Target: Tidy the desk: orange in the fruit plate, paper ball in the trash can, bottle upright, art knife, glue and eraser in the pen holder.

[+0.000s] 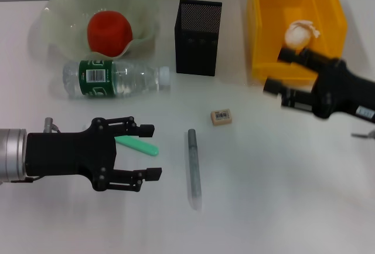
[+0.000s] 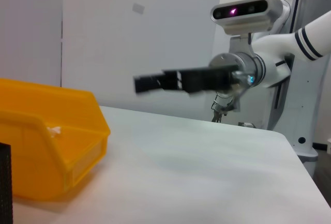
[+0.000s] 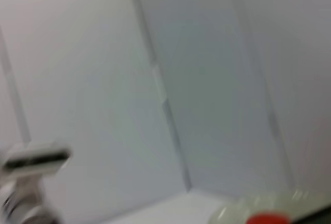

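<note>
Over the trash can (image 1: 266, 28), right claw (image 1: 283, 71) gapes empty beside paper ball (image 1: 300, 33); left claw (image 1: 151, 151) open

From my station I see a red-orange orange (image 1: 109, 31) in the pale green, translucent fruit plate (image 1: 58, 7). The clear bottle (image 1: 117, 79) wears a green label with a white barcode and a white cap. The pen holder (image 1: 198, 29) is black mesh — the trash can (image 1: 269, 19) bright yellow, with the white paper ball (image 1: 300, 32) inside. The eraser (image 1: 221, 117) is beige with a printed barcode. A mint-green piece (image 1: 138, 145) and a grey stick (image 1: 194, 169) lie on the white table (image 1: 281, 195). Both grippers — left (image 1: 153, 151), right (image 1: 276, 70) — are black.
</note>
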